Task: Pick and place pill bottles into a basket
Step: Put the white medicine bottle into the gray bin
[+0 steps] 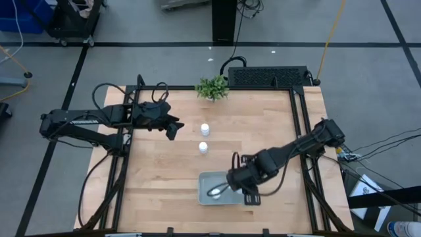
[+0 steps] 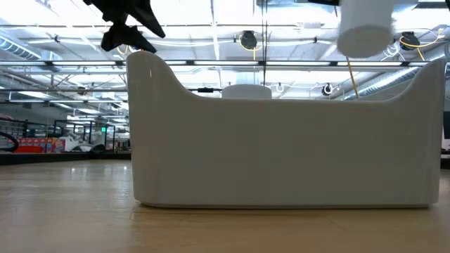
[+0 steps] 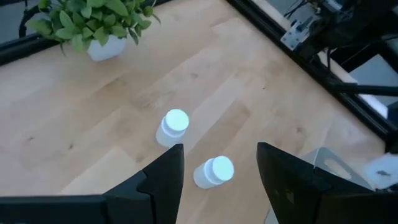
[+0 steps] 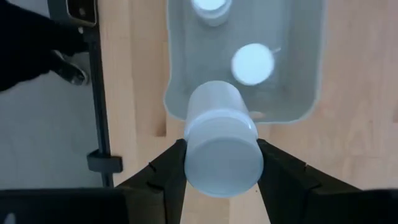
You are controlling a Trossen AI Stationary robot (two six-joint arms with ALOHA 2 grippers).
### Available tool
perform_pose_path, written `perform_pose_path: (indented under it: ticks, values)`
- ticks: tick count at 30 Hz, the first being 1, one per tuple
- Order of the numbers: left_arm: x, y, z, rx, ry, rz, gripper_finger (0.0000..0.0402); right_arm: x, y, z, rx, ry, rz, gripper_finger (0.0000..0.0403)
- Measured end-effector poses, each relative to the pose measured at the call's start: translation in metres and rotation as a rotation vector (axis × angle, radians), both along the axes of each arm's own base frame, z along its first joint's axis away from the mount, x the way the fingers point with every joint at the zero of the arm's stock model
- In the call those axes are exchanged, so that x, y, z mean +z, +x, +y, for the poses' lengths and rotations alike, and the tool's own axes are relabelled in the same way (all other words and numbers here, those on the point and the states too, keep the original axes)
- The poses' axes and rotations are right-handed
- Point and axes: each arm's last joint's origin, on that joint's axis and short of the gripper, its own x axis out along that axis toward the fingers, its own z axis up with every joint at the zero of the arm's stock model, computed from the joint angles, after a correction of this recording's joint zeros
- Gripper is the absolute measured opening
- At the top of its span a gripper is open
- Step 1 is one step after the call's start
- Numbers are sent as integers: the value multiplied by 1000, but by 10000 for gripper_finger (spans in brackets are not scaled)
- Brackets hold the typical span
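1. Here, the right tool (image 4: 221,165) is clenching a pill bottle (image 4: 221,146) between its two fingers, cap toward the wrist camera, and is holding it above the near end of the basket (image 4: 177,56).
2. In the right wrist view, two more bottles are sitting inside the basket: an upright one (image 4: 252,63) and another (image 4: 211,7) near the far wall.
3. From overhead, the right tool (image 1: 231,182) is hovering over the basket (image 1: 205,197), which is lying at the counter's (image 1: 151,184) front centre.
4. In the low view the held bottle (image 2: 365,28) is hanging above the basket's rim (image 2: 281,151), clear of it.
5. To finish this step well, the tool should probably be moving further over the basket floor, away from the rim and the resting bottles, lowering before releasing so the bottle is not bouncing out.
6. Meanwhile, the left tool (image 3: 217,180) is standing released over the counter, with two remaining bottles, one (image 3: 172,126) and another (image 3: 213,172), just beyond its fingers, near the potted plant (image 3: 93,25).
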Motion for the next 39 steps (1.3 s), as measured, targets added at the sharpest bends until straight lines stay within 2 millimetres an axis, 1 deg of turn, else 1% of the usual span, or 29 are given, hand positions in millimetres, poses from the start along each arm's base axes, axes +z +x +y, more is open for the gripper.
perform_pose_path:
  ticks: [2,8,13,15,17,22,25,30,39]
  values:
    - [0,1,0,7,-8,-4,209,-1,-2,7,19,-3,-6,153]
    - [-4,7,0,18,-29,9,209,-11,9,20,18,9,-61,153]
    - [-10,13,-3,27,-63,26,209,-29,17,24,23,-4,-13,153]
    - [-13,13,-6,18,-67,55,209,-37,20,26,25,-2,14,153]
    - [-13,17,-8,9,-69,41,209,-41,22,27,25,-5,20,153]
    - [-15,19,-12,-7,-71,53,209,-45,23,28,27,-5,31,153]
    - [-17,19,-12,-6,-71,67,209,-48,28,27,22,19,34,153]
    - [-19,21,-12,-6,-71,73,209,-59,33,25,14,23,71,153]
    - [-18,21,-12,-5,-72,69,209,-63,41,16,-13,31,67,153]
